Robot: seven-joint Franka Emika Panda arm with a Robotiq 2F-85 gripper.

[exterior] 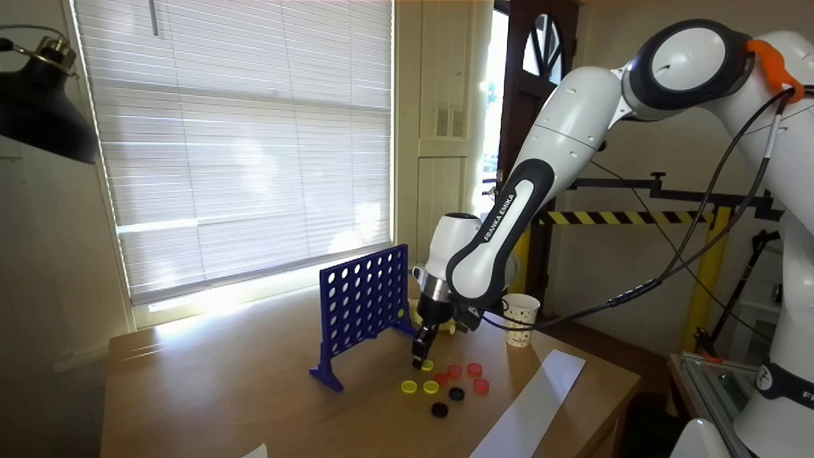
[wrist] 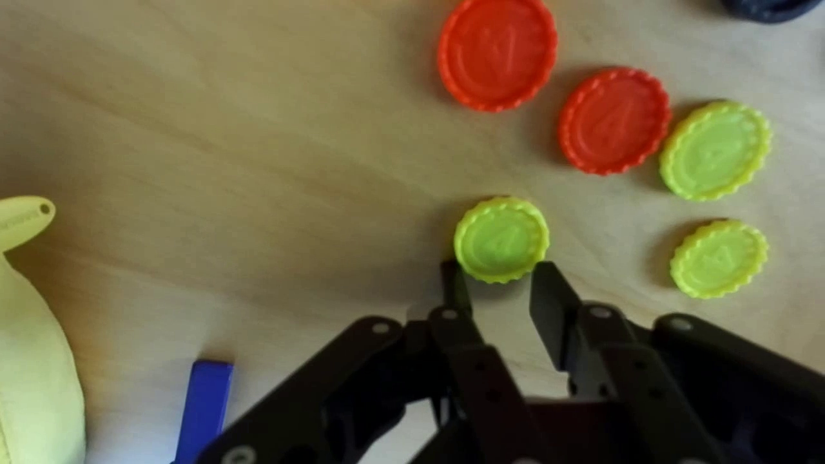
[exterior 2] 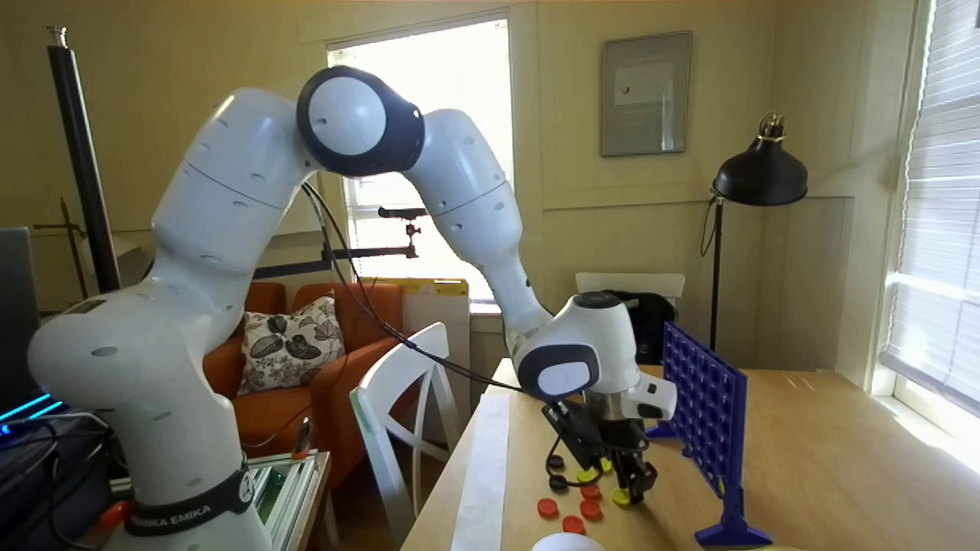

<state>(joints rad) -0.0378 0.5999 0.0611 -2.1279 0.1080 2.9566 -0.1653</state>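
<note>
Down on the table (exterior: 254,381), early going by the look of things! Just beyond the hand (wrist: 497,276), away from the arm's base (exterior 2: 187,459), an upright blue grid (exterior: 362,302), with a lone yellow disc (exterior: 400,313) seemingly seated low at one end. And at the hand itself, just ahead of the part-open fingers, a yellow disc (wrist: 501,238), right at the front: grip not yet made, apparently, with the lift seemingly not yet done. Cannot tell whether touching the table or just off it. Now the count, big to small: one blue grid; one white paper strip (exterior: 531,407) back on the base side of the hand; one pale yellow thing (wrist: 38,374) near the hand, partly out of the wrist view; one patterned cup (exterior: 523,308) well apart from the hand; then the little ones, four red discs (wrist: 498,55) on the base side of the hand, two loose yellow discs (wrist: 718,258) close by, making three with the one at the fingers and four with the lone one, and two black discs (exterior: 439,409) out past the loose pair.
</note>
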